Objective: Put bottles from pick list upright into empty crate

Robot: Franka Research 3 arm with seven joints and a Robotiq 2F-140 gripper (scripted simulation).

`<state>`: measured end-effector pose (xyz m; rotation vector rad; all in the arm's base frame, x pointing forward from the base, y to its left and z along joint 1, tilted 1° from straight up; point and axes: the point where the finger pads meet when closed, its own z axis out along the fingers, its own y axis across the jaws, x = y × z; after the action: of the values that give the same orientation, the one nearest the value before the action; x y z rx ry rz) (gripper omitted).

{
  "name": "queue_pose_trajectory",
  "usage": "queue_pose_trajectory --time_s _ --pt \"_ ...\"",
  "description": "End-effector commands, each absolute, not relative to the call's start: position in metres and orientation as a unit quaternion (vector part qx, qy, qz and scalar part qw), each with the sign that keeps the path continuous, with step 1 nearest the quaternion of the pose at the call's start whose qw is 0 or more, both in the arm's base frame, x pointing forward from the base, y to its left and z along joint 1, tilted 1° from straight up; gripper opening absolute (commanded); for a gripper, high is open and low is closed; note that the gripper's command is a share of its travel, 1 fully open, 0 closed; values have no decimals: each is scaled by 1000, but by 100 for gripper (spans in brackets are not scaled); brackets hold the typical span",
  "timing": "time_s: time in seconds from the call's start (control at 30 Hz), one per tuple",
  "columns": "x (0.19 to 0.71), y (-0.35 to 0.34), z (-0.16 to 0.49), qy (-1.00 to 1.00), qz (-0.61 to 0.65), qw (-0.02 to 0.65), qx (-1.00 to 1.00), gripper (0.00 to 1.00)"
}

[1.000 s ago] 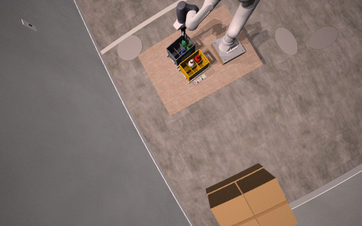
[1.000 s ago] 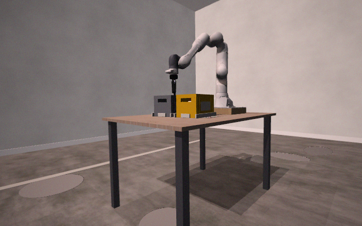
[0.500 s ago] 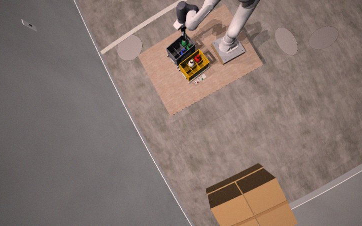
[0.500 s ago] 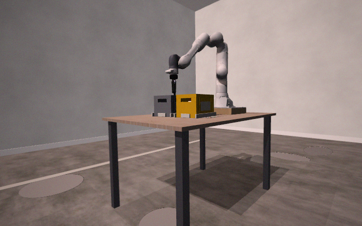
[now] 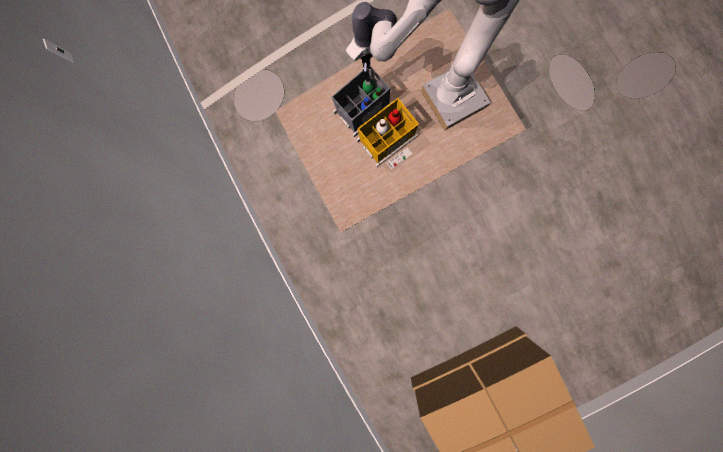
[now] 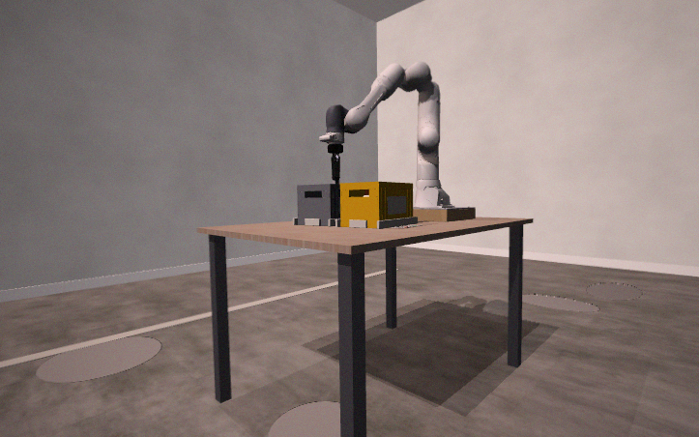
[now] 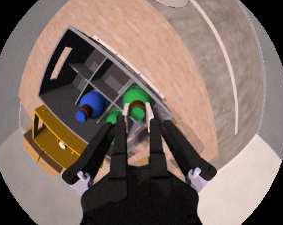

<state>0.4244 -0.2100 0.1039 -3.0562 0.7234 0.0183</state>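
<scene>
We are seeing the tool [image 5: 367, 72] [image 6: 335, 179] [image 7: 137, 108] pointing down, gripping a green bottle [image 5: 367, 87] [image 7: 136, 95] in the gray crate [image 5: 345, 117] [image 6: 308, 209] [image 7: 53, 115]; the pick list [image 5: 399, 158] is appearing unreadably small.
</scene>
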Motion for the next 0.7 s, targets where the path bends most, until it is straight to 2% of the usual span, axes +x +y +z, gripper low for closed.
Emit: queue_pose_trajectory --time_s 0.0,0.67 --pt "425 -210 105 232 6 0 -973 0" --pt "425 -210 135 232 6 0 -973 0"
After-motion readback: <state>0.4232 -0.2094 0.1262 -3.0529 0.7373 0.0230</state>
